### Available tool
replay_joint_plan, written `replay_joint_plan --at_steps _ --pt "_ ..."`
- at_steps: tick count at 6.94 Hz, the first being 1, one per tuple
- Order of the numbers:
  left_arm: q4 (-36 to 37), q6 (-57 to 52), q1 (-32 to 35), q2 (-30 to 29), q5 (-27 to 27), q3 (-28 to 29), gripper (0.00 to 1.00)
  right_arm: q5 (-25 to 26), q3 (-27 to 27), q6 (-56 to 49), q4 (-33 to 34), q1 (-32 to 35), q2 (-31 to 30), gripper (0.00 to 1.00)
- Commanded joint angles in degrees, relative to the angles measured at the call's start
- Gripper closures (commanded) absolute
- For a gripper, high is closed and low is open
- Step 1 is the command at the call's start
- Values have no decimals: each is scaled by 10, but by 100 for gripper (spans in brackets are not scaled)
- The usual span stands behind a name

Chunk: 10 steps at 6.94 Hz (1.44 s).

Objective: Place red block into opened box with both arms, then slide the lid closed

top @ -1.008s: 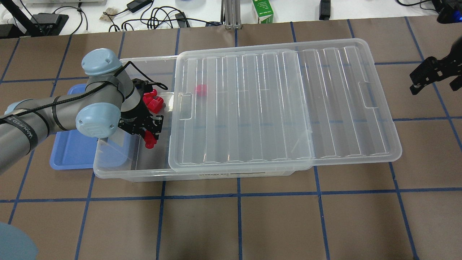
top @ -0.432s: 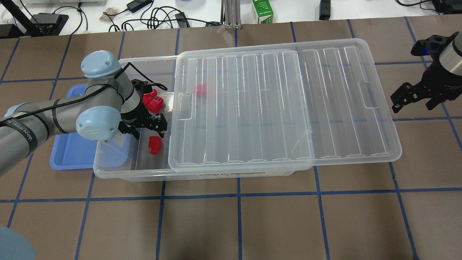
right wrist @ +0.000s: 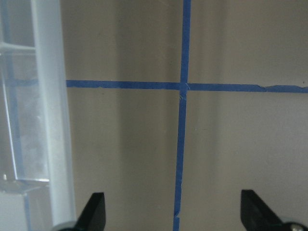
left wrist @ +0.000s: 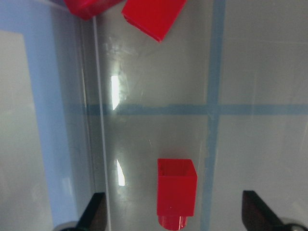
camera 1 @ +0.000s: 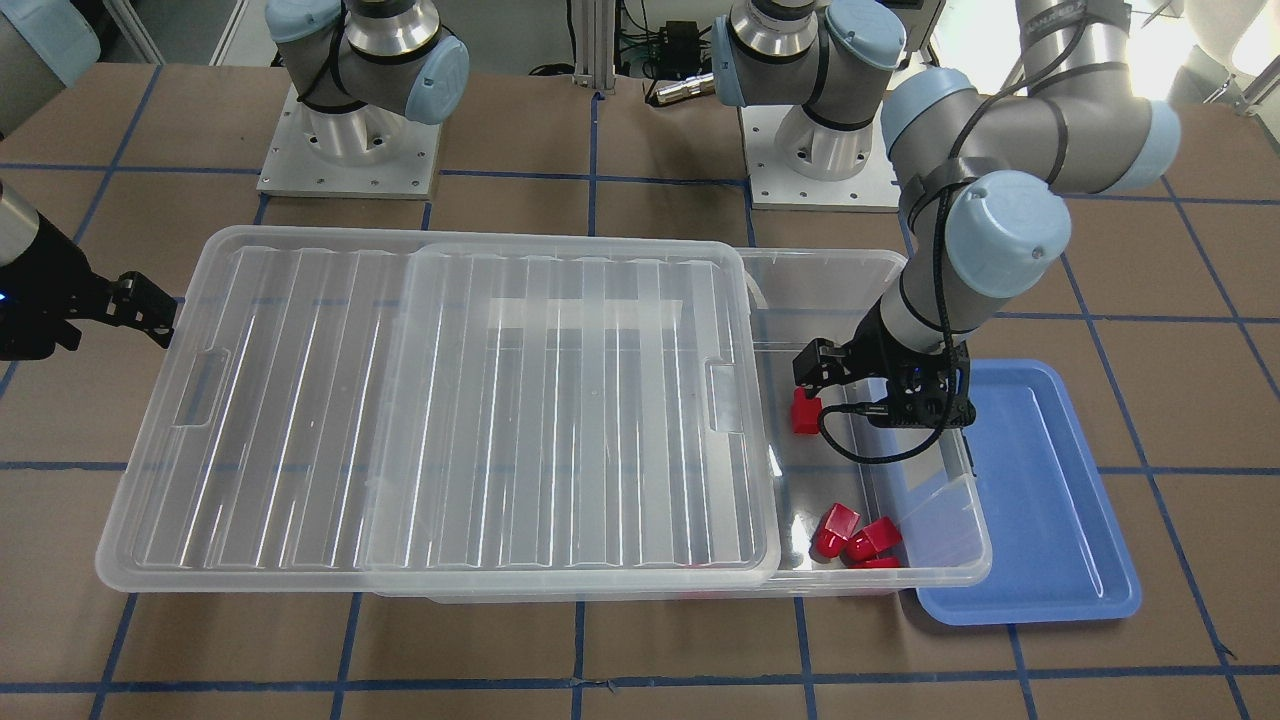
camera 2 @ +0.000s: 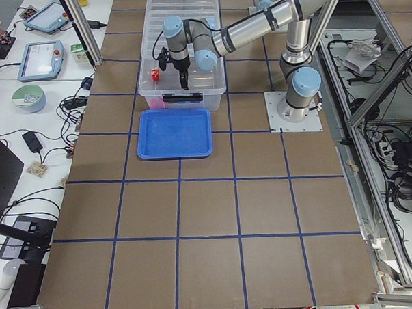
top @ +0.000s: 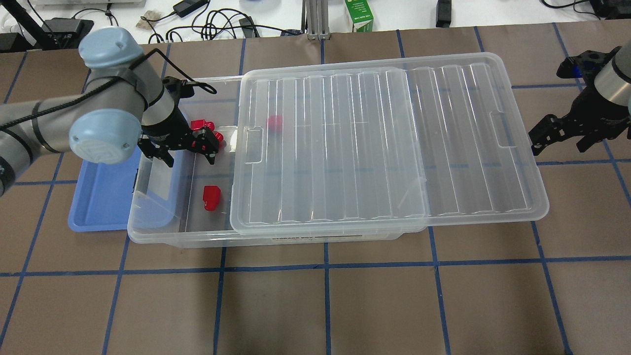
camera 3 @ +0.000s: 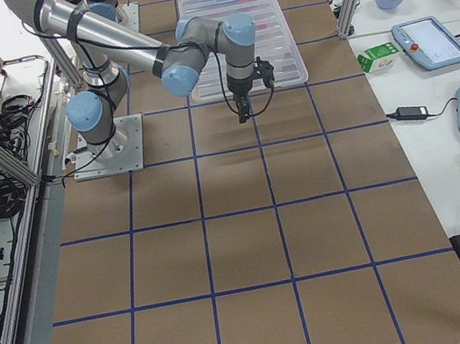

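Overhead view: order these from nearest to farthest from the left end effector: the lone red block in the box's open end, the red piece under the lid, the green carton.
From the left end effector:
1. The red block, close by in the box.
2. The red piece, to its right under the lid.
3. The green carton, far off at the view's top edge.

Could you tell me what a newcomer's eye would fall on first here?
The big clear lid covers most of the box, overhanging its end near the right claw. In the uncovered end a red block lies loose near the open left claw.
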State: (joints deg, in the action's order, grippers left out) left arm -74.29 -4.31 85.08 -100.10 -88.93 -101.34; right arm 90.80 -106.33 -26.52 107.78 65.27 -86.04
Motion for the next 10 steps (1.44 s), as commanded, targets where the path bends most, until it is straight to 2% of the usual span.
replay_joint_plan --at_steps 1,3,6,8,10 --pt "-120 0 3 54 1 83 0 -24 -7 16 -1 13 4 0" --pt "-161 2 8 97 1 97 0 -26 -17 61 11 51 4 0" --pt "-165 2 20 128 3 91 0 -26 -17 139 44 143 16 0" --pt "-159 2 26 120 -6 88 0 -26 -13 184 60 189 19 0" --pt "-160 5 44 118 -7 94 0 -26 -12 187 63 191 21 0"
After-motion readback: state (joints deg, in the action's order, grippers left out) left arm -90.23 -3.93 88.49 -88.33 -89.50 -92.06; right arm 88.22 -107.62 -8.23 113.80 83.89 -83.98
